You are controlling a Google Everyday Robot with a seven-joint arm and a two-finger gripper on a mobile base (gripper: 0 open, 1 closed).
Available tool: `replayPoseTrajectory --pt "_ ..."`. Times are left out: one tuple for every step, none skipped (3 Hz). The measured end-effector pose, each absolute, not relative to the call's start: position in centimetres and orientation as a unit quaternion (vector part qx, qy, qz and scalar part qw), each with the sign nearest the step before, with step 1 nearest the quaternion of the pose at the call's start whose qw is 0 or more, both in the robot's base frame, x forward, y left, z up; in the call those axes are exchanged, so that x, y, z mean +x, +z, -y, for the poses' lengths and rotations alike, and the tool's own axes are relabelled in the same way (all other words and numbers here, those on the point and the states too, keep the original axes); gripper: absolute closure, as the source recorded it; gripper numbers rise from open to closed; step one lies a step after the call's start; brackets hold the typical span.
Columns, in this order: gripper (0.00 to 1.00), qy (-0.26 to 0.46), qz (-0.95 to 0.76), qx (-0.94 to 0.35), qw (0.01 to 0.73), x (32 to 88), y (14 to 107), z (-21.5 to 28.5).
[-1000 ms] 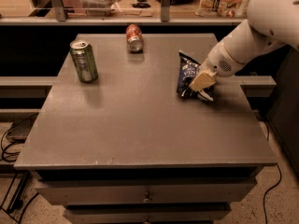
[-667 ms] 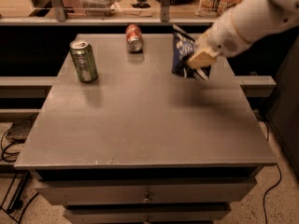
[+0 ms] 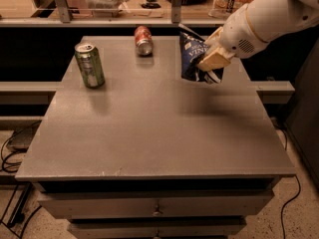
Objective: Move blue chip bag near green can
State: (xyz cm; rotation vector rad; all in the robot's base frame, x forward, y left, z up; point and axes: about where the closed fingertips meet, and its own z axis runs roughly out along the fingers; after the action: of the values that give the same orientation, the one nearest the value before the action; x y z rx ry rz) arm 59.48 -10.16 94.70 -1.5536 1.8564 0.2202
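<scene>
A dark blue chip bag (image 3: 192,58) with white lettering is held upright in the air above the far right part of a grey desk (image 3: 149,133), and a soft shadow lies on the surface below it. The gripper (image 3: 212,63) is at the bag's right edge, and its tan fingers (image 3: 215,59) are pinching the crinkled foil there, so the bag hangs just to the left of the fingers as I look at it. Behind the fingers, a thick white arm (image 3: 269,14) rises to the upper right corner of the view. The red can (image 3: 143,40) lies on its side on the desk, to the left of the fingers and a little farther back, with its silver end facing the front. The green can (image 3: 89,65) stands upright on the desk, well apart from the fingers near the far left side, with its silver top showing. Both cans are clear of the bag. Below the fingers and towards me, the desk front shows drawers (image 3: 157,208). Far down to the left of the fingers, dark cables (image 3: 10,153) lie on the floor beside the desk.
</scene>
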Motion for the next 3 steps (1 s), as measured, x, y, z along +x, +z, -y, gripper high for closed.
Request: replayPoseTrajectory --pt "1.0 0.099 -0.696 -0.616 0.356 59.6 95.0 7.2" --pt "1.0 0.123 -0.671 -0.629 0.374 59.4 95.2 3.4" --pt "0.98 0.164 -0.661 -0.625 0.382 60.4 93.2 -1.6"
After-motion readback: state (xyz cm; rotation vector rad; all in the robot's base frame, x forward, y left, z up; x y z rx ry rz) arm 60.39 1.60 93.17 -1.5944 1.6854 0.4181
